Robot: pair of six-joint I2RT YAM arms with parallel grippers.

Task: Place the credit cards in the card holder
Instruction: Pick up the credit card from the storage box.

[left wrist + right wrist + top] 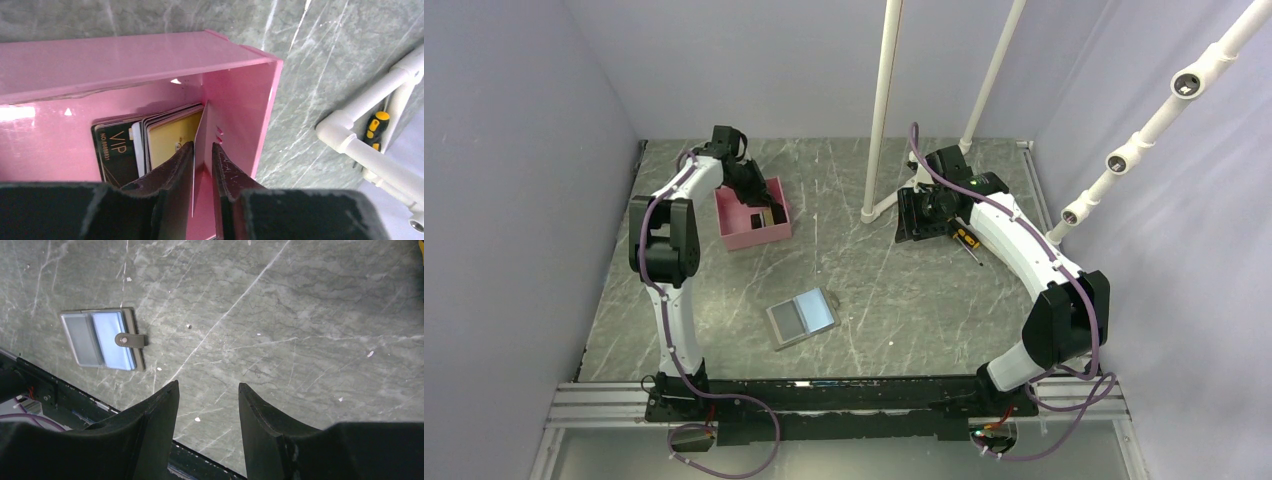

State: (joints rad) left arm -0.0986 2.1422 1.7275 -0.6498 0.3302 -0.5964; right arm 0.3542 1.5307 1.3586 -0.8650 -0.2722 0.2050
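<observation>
Left wrist, left hand narrow astride upright credit card, hidden from overhead, right hand wide

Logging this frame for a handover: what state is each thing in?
Card holder: open, flat on table.
Box: open-topped, upright.
Cards: mostly lying flat in piles in box.
Left gripper: nearly shut around one pale card; grip unclear.
Right gripper: open, empty.
Screwdriver: lying on table.

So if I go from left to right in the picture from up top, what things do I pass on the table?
Pink box → card holder → foot of the white pipe → screwdriver.
</observation>
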